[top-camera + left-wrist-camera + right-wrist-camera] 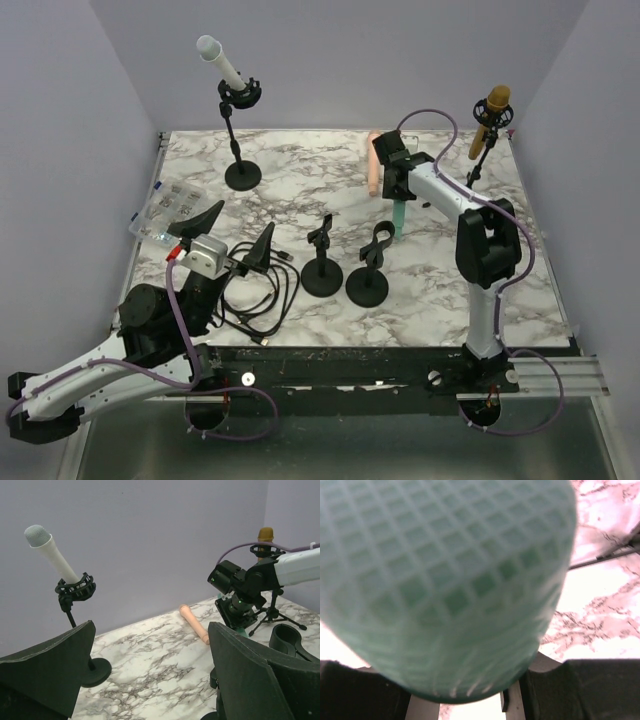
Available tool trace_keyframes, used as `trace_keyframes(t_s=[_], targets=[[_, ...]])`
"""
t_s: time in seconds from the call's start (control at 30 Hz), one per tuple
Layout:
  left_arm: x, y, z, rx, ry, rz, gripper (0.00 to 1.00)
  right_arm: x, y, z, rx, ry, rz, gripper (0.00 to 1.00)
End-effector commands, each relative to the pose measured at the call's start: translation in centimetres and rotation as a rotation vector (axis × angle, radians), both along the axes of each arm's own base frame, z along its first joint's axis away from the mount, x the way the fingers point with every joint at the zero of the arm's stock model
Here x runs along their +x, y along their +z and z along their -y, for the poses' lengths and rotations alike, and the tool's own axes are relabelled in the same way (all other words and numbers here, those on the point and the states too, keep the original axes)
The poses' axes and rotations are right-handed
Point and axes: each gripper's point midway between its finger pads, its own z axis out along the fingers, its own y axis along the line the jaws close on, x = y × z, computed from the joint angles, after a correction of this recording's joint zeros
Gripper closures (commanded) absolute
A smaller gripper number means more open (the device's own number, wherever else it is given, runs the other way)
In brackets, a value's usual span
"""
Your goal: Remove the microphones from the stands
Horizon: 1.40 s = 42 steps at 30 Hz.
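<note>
My right gripper (398, 188) is shut on a green microphone (399, 216), holding it above the table just behind an empty black stand (368, 262). The microphone's meshed green head (445, 580) fills the right wrist view, with my right gripper (470, 702) under it. A second empty stand (322, 256) is to its left. A white microphone (222, 62) sits in a stand (241, 130) at the back left. A gold microphone (487, 122) rests in a tripod stand at the back right. My left gripper (235, 236) is open at the near left, holding nothing. The left wrist view shows my left gripper (150, 630) facing the white microphone (52, 555).
A pink microphone (373, 165) lies flat on the marble at the back centre. A clear plastic box (165, 210) sits at the left edge. Black cables (262, 292) are coiled beside my left gripper. Walls close in the left, back and right sides.
</note>
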Motion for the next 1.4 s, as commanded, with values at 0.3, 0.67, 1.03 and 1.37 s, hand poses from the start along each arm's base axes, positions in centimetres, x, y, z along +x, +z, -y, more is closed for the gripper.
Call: trace_keyframes(t_s=[0.3,0.67,1.03,1.37], targets=[[-0.6,0.8,-1.5,-0.088,0.000,0.016,0.02,8.6,-2.4,1.9,0.012,-0.066,0.090,0.98],[0.9,-1.5,-0.3,0.031,0.080,0.038,0.02,14.7,-3.9,2.1,0.025,-0.024,0.156,0.90],[1.8,-3.0,0.2,0.105,0.130,0.057,0.02,18.6,-5.3,1.5,0.065,-0.001,0.233,0.77],[2.0,-3.1,0.2,0.122,0.145,0.065,0.01,20.0,-6.7,1.3,0.087,0.003,0.268,0.66]])
